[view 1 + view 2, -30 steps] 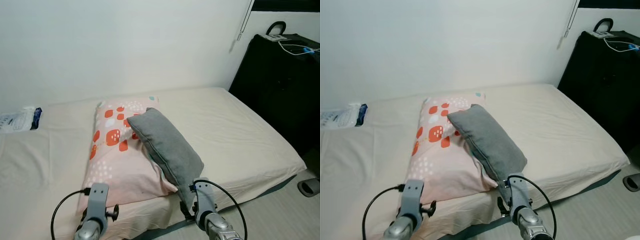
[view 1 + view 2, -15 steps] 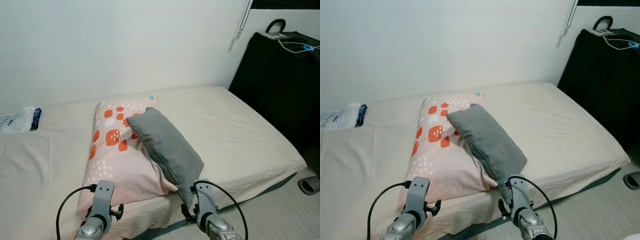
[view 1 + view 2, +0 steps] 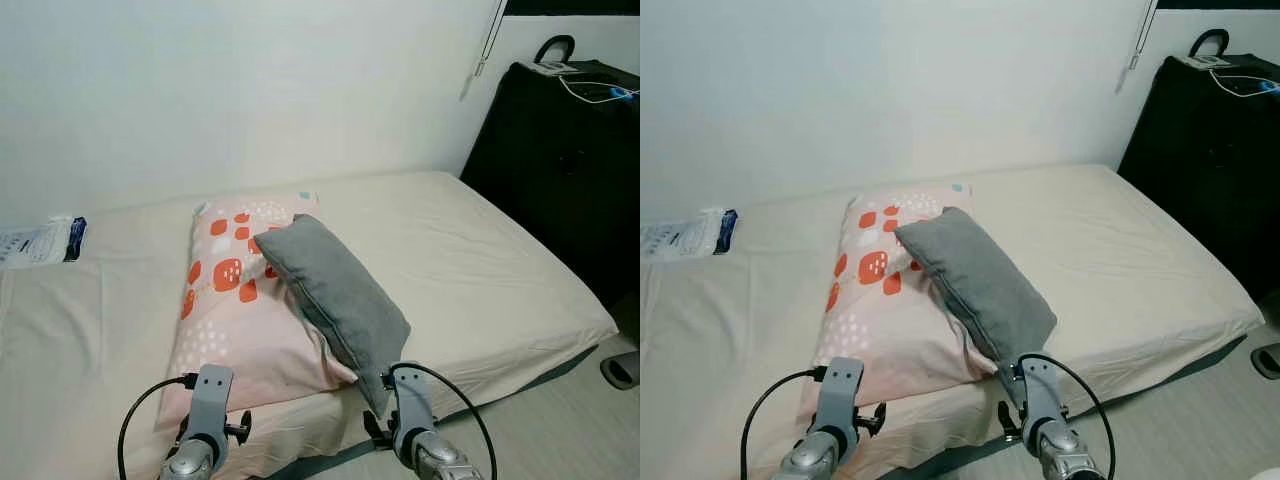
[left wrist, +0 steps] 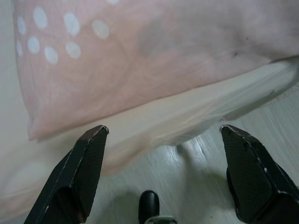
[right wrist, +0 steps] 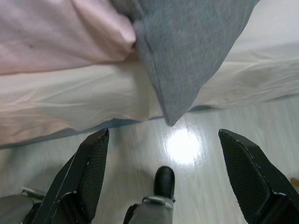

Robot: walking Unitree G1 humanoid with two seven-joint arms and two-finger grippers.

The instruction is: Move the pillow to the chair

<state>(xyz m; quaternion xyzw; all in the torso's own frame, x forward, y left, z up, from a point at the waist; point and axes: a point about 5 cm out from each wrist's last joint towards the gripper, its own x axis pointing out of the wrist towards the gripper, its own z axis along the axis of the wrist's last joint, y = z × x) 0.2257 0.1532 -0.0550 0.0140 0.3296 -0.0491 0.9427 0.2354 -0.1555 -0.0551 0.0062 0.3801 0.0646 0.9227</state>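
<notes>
- The pink pillow (image 3: 240,300), patterned with orange-red shapes and white dots, lies lengthwise on the cream-sheeted bed (image 3: 480,270), its near end close to the bed's front edge.
- At the far left of the bed, by the wall, lies a white and blue packet (image 3: 40,240).
- The left gripper (image 4: 163,135) hangs low in front of the bed, just below the pink pillow's near end; its black fingers (image 4: 86,168) are spread wide with nothing between them.
- A grey pillow (image 3: 335,295) rests slantwise on the pink one's right side, its lower corner hanging over the bed's edge.
- The right gripper (image 5: 163,135) sits just below that overhanging grey corner, above the pale floor (image 5: 187,154); its fingers are likewise spread wide and hold nothing.
- At the far right, beyond the bed, stands a black cabinet (image 3: 560,170) with a white cable on top.
</notes>
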